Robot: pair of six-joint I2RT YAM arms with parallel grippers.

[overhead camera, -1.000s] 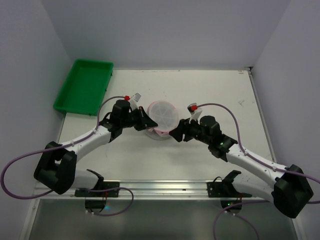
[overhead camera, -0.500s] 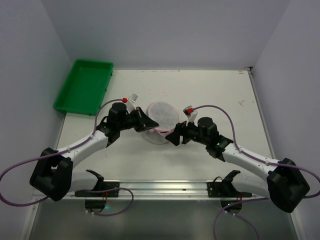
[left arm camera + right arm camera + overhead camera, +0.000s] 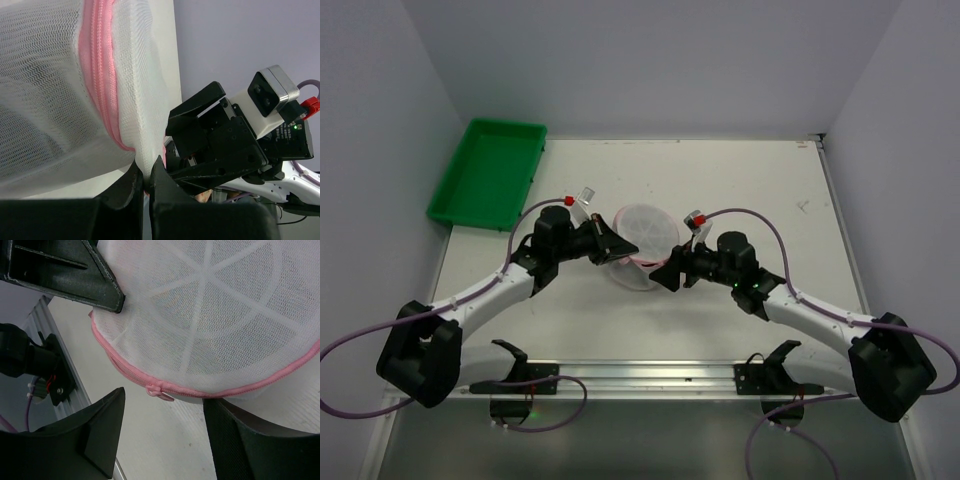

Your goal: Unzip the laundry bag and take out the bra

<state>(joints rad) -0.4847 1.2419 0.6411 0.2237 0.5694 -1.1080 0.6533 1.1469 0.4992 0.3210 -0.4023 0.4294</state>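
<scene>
The laundry bag (image 3: 642,240) is a round white mesh drum with pink zipper trim, in the middle of the table. My left gripper (image 3: 146,170) is shut on a fold of the bag's mesh at its left side, next to the pink zipper (image 3: 100,75). My right gripper (image 3: 165,407) is open just in front of the bag's near right edge, and the pink zipper pull (image 3: 161,391) hangs between its jaws, untouched. The zipper looks closed along the part I see. The bra is hidden inside the bag (image 3: 220,315).
A green plastic tray (image 3: 488,172) stands at the back left of the table. The metal rail (image 3: 640,375) runs along the near edge. Walls close in at the left, right and back.
My right gripper has moved left, closer to the bag's near right edge. My left arm has shifted slightly and still holds the bag.
</scene>
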